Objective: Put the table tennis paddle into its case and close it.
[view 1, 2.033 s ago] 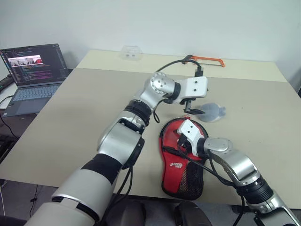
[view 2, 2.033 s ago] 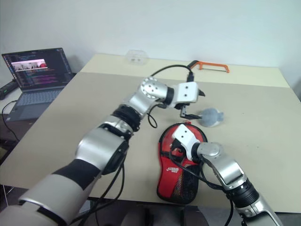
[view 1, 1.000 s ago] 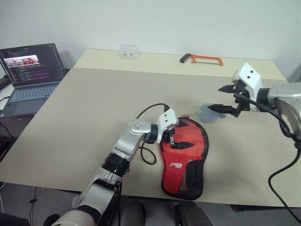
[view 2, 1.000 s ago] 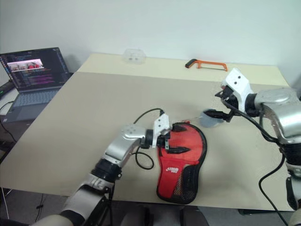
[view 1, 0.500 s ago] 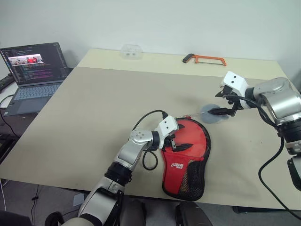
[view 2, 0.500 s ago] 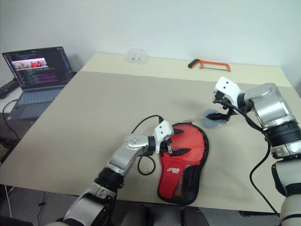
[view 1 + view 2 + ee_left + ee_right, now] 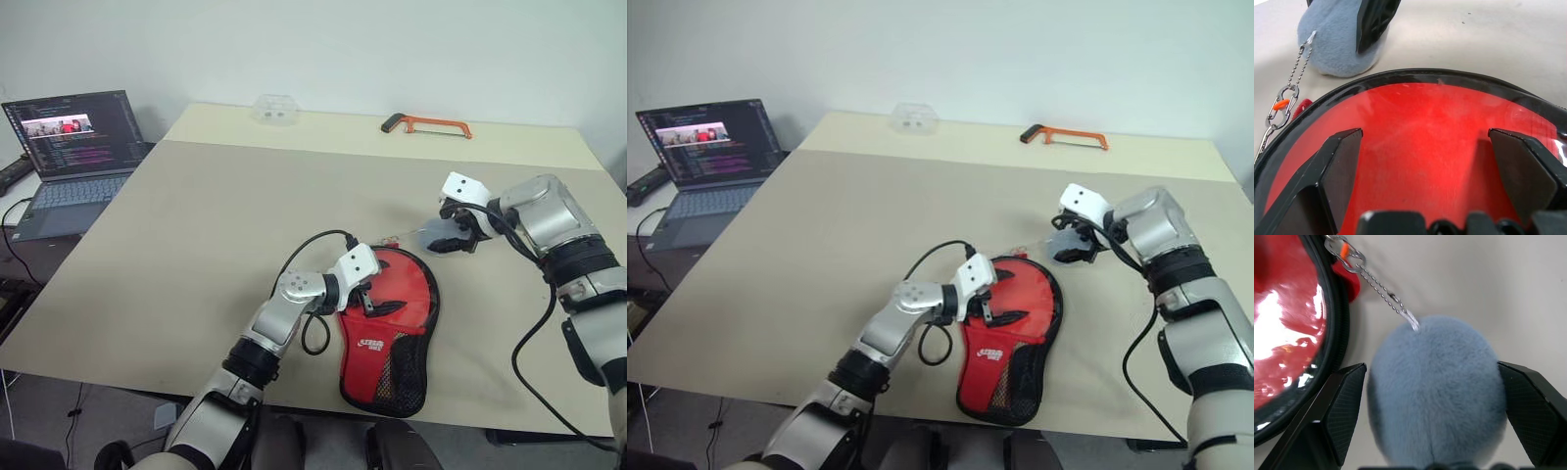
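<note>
Red paddle-shaped zip case [image 7: 390,323] lower centre, left gripper [image 7: 370,302] spread over it, right gripper [image 7: 1432,396] wide open around grey fluffy pom-pom [image 7: 1435,391], centre-right.

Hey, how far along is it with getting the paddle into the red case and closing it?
Done: the case lies flat on the table, red side up; whether the paddle is inside, I cannot tell.
In hand: the open right gripper straddles the grey pompom chained to the case; the open left gripper hovers over the case.
Left: probably gripping the pompom and pulling the case closed.
</note>
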`<state>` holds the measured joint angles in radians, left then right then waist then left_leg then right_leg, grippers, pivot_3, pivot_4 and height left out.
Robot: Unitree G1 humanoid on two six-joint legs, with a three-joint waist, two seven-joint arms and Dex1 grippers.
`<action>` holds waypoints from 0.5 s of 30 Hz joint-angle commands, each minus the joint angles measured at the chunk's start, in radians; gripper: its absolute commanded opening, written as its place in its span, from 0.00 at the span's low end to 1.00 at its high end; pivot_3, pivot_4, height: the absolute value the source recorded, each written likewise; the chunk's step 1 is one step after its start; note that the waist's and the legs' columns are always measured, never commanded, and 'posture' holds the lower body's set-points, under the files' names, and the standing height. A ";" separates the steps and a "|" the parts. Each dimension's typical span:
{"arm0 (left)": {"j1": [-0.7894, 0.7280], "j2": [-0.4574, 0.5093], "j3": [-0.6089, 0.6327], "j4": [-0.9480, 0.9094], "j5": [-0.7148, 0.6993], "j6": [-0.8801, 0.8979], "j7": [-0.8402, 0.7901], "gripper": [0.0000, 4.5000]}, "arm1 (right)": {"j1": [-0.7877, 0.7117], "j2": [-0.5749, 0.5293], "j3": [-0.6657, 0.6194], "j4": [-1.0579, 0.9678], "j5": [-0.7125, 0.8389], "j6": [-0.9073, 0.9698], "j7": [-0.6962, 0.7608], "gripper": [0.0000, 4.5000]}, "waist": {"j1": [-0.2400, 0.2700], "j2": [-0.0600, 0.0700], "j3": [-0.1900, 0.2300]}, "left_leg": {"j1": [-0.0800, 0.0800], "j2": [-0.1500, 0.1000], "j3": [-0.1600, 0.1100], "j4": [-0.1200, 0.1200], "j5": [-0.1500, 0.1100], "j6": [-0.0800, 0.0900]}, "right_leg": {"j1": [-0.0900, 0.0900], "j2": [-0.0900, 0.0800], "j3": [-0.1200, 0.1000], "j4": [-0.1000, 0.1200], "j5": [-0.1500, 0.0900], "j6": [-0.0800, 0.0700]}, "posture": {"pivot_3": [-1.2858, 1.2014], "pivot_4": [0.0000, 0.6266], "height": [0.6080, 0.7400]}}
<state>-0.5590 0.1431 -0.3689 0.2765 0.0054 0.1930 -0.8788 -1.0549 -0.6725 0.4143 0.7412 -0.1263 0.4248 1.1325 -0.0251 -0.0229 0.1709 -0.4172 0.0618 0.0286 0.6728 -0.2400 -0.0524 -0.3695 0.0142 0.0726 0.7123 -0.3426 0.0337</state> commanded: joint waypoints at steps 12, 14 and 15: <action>0.008 -0.008 -0.065 0.009 0.042 0.035 0.015 1.00 | -0.072 0.069 -0.032 0.175 -0.073 -0.125 -0.041 0.50 | -0.003 0.001 0.000 | 0.001 0.000 0.000 -0.001 0.000 0.000 | 0.000 0.000 0.000 0.000 0.000 0.000 | 0.52 0.24 1.00; 0.008 -0.003 -0.072 0.013 0.047 0.029 0.008 1.00 | -0.070 0.068 -0.034 0.179 -0.078 -0.135 -0.046 0.39 | -0.003 0.001 -0.001 | 0.001 0.000 0.000 -0.001 0.000 0.000 | 0.000 0.000 0.000 0.000 0.000 0.000 | 0.52 0.24 1.00; 0.008 -0.001 -0.075 0.015 0.049 0.027 0.007 1.00 | -0.069 0.066 -0.035 0.178 -0.081 -0.140 -0.051 0.34 | -0.003 0.001 -0.001 | 0.001 0.000 0.000 -0.001 0.000 0.000 | 0.000 0.000 0.000 0.000 0.000 0.000 | 0.52 0.24 1.00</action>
<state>-0.5664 0.1384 -0.3976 0.2649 0.0217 0.2093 -0.8656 -1.1106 -0.6065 0.4005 0.9182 -0.1961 0.3011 1.0878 -0.0278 -0.0220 0.1704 -0.4162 0.0618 0.0289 0.6718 -0.2400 -0.0525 -0.3691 0.0143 0.0729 0.7124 -0.3426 0.0337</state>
